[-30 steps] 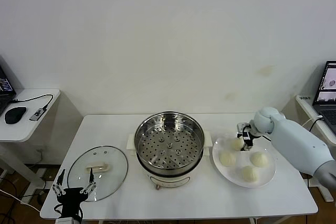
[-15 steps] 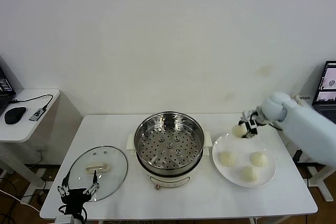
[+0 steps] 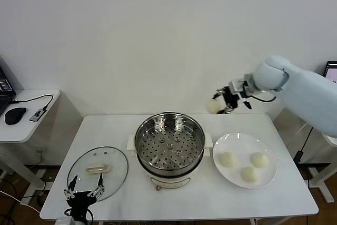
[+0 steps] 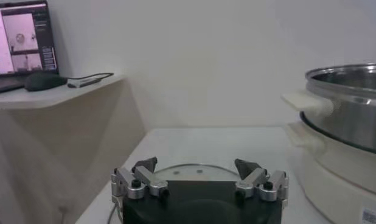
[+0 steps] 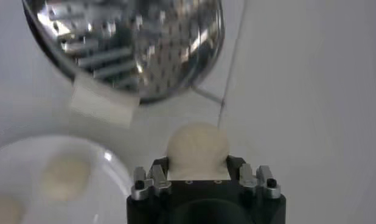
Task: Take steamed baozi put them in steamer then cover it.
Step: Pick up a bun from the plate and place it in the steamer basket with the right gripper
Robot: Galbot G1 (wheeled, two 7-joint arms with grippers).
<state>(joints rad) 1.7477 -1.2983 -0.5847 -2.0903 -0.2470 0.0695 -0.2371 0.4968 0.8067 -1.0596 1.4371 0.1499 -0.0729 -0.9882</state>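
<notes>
Right gripper (image 3: 223, 104) fingers grip one baozi (image 3: 213, 107) beside the empty steamer (image 3: 169, 143); three baozi wait on the plate (image 3: 268, 177); cover (image 3: 98, 173) off; left gripper (image 3: 83, 195) fingers open.

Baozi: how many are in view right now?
4: three baozi lie on the white plate; one is held aloft in the right gripper. None in the steamer.

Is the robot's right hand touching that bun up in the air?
Touching. The right wrist view shows the bun wedged between the right gripper fingers, lifted above the plate.
</notes>
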